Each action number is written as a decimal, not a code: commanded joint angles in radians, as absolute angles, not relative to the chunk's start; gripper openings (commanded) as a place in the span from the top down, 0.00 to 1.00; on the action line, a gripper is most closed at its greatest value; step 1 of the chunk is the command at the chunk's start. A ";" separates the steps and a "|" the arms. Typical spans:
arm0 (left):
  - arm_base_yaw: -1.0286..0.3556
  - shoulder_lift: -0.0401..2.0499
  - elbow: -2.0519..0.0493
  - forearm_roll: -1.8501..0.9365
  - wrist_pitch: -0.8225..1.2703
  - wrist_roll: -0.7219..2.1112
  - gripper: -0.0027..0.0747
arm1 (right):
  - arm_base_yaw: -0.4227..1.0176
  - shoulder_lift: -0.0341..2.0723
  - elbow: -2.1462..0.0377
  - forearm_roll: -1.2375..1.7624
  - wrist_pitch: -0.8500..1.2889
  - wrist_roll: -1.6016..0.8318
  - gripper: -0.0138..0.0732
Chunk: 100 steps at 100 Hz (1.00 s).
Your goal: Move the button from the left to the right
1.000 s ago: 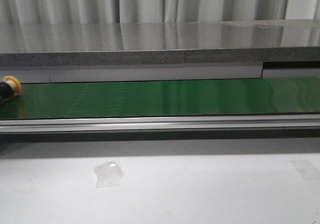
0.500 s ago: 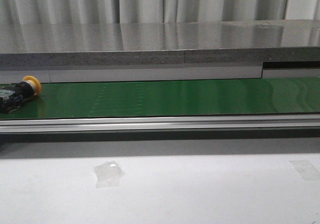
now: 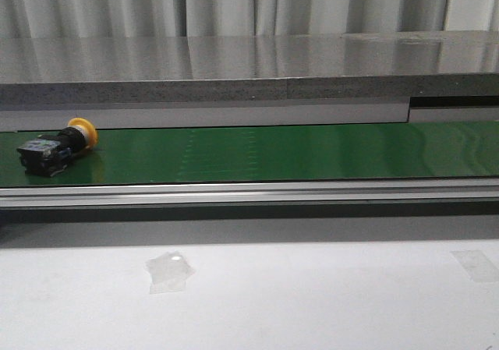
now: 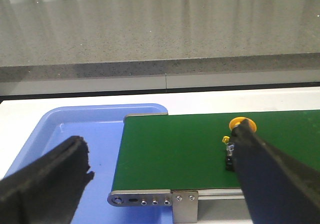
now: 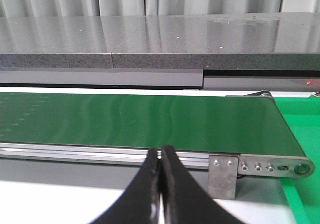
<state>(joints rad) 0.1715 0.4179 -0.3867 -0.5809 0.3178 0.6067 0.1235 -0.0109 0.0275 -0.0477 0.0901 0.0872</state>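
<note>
The button (image 3: 58, 146) lies on its side near the left end of the green conveyor belt (image 3: 273, 151), its yellow-orange cap pointing right. In the left wrist view the button (image 4: 240, 122) shows partly behind one black finger (image 4: 260, 169). My left gripper (image 4: 161, 139) is open, its fingers spread wide over the belt's left end, with nothing between them. My right gripper (image 5: 161, 151) is shut and empty, hovering in front of the belt's right end (image 5: 270, 166). Neither gripper shows in the front view.
A blue tray (image 4: 75, 129) sits under the belt's left end. A green surface (image 5: 302, 129) lies beside the belt's right end. A grey stone counter (image 3: 249, 61) runs behind the belt. Two tape patches (image 3: 169, 270) lie on the white table in front.
The button has travelled to the right along the belt, from the frame's left edge to fully in view. My left gripper has also moved.
</note>
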 commanded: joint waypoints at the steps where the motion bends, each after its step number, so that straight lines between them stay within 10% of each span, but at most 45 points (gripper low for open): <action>1: 0.165 0.419 -0.414 -0.608 0.246 0.607 0.23 | 0.118 -0.028 0.012 -0.055 0.008 0.084 0.96; 28: 0.165 0.419 -0.414 -0.608 0.246 0.607 0.40 | 0.118 -0.028 0.012 -0.055 0.008 0.084 0.96; 62: 0.165 0.419 -0.414 -0.608 0.244 0.607 0.99 | 0.118 -0.028 0.012 -0.055 0.008 0.084 0.96; 100: 0.165 0.419 -0.414 -0.608 0.246 0.607 0.99 | 0.118 -0.028 0.012 -0.055 0.007 0.084 0.96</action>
